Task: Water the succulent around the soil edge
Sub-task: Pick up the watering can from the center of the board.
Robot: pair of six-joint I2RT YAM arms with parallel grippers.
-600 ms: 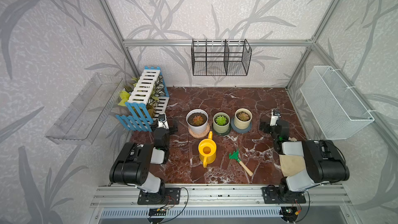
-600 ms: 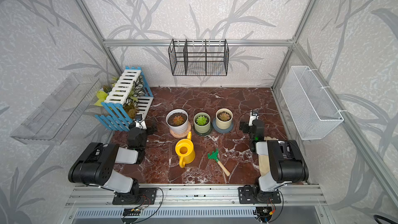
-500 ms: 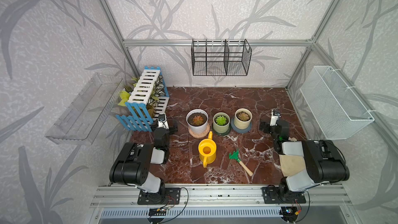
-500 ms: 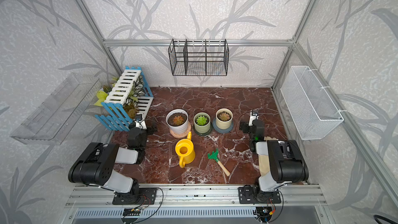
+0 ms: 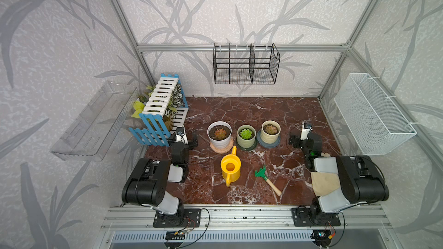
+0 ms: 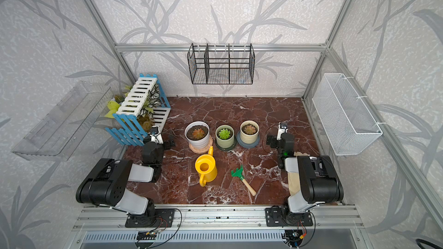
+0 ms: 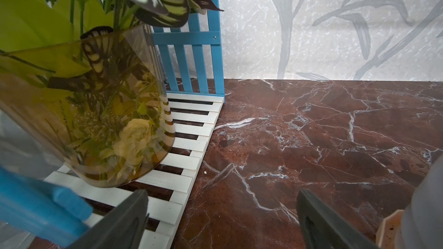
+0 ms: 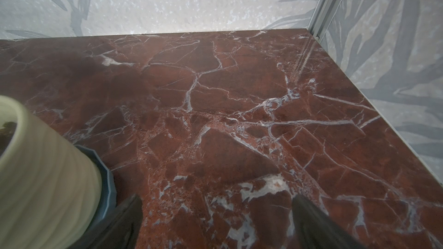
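Note:
Three potted succulents stand in a row mid-table: a reddish one in a white pot (image 5: pixel 219 134), a green one in a green pot (image 5: pixel 246 135), and a brownish one in a cream pot (image 5: pixel 271 130). In front of them the yellow watering can (image 5: pixel 230 167) stands upright, its spout towards the pots, with nothing holding it. My left gripper (image 5: pixel 182 140) rests open to the left of the white pot. In its wrist view the left gripper (image 7: pixel 221 202) is empty over marble. My right gripper (image 5: pixel 302 141) is open to the right of the cream pot (image 8: pixel 43 164) and holds nothing.
A blue-and-white slatted crate (image 5: pixel 163 108) with a glass vase (image 7: pixel 96 116) of fake plants fills the back left. A green hand rake (image 5: pixel 266 178) lies right of the can. A beige cloth (image 5: pixel 323 183) lies under the right arm. Wire baskets (image 5: pixel 244 65) hang on the walls.

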